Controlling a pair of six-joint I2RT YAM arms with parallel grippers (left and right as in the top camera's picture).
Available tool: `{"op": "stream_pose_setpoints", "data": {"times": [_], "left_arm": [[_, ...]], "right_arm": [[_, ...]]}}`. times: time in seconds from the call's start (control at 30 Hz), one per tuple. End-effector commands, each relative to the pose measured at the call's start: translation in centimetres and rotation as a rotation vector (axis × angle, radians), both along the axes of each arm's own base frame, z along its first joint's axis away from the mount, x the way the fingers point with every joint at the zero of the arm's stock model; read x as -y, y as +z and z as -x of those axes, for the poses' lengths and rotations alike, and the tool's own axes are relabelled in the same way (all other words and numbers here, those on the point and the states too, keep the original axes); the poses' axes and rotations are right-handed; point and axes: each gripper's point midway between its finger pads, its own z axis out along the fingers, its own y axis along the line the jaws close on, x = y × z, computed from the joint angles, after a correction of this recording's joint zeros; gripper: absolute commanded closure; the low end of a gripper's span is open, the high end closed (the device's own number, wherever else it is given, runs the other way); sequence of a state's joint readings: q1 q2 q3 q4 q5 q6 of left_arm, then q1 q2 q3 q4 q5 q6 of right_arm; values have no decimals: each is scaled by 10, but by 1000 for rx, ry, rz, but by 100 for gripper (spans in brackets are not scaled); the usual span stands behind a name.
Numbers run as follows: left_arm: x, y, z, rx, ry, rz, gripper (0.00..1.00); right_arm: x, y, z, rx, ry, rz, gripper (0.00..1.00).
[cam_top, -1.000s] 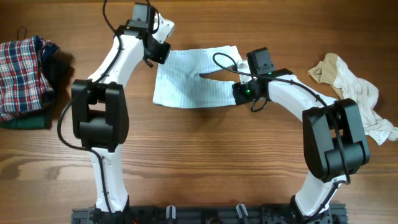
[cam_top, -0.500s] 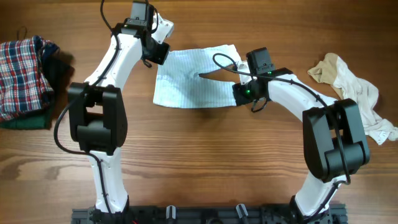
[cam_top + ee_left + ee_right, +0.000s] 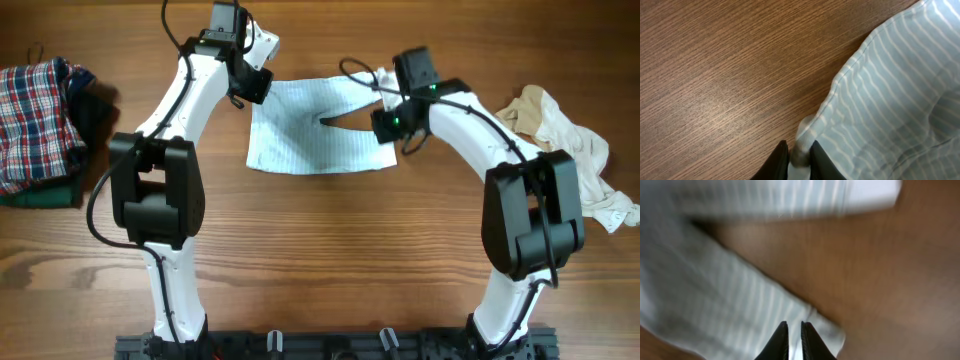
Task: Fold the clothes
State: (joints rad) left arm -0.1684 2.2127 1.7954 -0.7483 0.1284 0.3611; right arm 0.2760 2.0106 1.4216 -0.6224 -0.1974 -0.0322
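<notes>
A light blue and white striped cloth (image 3: 305, 135) lies spread at the table's far middle. My left gripper (image 3: 252, 86) is shut on its far left corner; in the left wrist view the fingertips (image 3: 782, 159) pinch a bunched bit of the cloth (image 3: 890, 95). My right gripper (image 3: 384, 124) is at the cloth's right edge, its jaws slightly open just above the fabric. The right wrist view is blurred; the gripper (image 3: 790, 339) sits over the striped cloth (image 3: 715, 295), with nothing between the jaws. A raised fold casts a dark shadow near the cloth's middle.
A pile with a red plaid garment (image 3: 38, 110) on top of a dark green one (image 3: 40, 193) sits at the left edge. A crumpled beige garment (image 3: 565, 145) lies at the right. Bare wood table (image 3: 320, 250) lies in front of the cloth.
My right gripper has let go of the cloth's right edge and moved up and toward the far side. The left gripper has stayed at the far left corner.
</notes>
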Motion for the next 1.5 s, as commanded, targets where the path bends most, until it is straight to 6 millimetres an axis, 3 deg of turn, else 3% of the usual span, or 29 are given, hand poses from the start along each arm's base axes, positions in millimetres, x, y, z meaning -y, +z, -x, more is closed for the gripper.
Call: {"op": "stream_pose_setpoints", "data": {"times": [0.0, 0.03, 0.17, 0.23, 0.27, 0.37, 0.43, 0.57, 0.83, 0.93, 1.0, 1.13, 1.33, 1.4, 1.47], "left_arm": [[4, 15, -1, 29, -9, 9, 86], [4, 15, -1, 29, -9, 10, 86], [4, 15, -1, 29, -9, 10, 86], [4, 15, -1, 29, -9, 10, 86], [4, 15, -1, 29, -9, 10, 86], [4, 15, -1, 29, -9, 10, 86], [3, 15, 0, 27, -9, 9, 86], [3, 14, 1, 22, -8, 9, 86], [3, 14, 1, 24, -8, 8, 85], [3, 14, 1, 23, -8, 8, 85], [3, 14, 1, 23, -8, 8, 85], [3, 14, 1, 23, -8, 8, 85], [3, 14, 1, 22, -8, 8, 86], [3, 14, 1, 22, -8, 8, 86], [3, 14, 1, 22, -8, 8, 86]], "right_arm": [[-5, 21, -31, 120, 11, -9, 79], [-7, 25, -38, 155, 9, -14, 70], [-6, 39, -75, 327, -7, 7, 62], [-8, 42, -91, 407, 15, 20, 49], [-8, 43, -98, 438, 24, 28, 48], [-10, 29, -112, 491, 65, 55, 46], [-11, 12, -121, 519, 99, 85, 39], [-12, -5, -136, 586, 123, 116, 34], [-16, -32, -134, 554, 139, 96, 27], [-16, -44, -130, 524, 140, 91, 26], [-17, -45, -130, 516, 128, 78, 26], [-19, -46, -127, 497, 117, 54, 35], [-17, -54, -119, 435, 77, 28, 36], [-13, -57, -117, 416, 62, 25, 42], [-8, -60, -114, 391, 48, 27, 55]]}}
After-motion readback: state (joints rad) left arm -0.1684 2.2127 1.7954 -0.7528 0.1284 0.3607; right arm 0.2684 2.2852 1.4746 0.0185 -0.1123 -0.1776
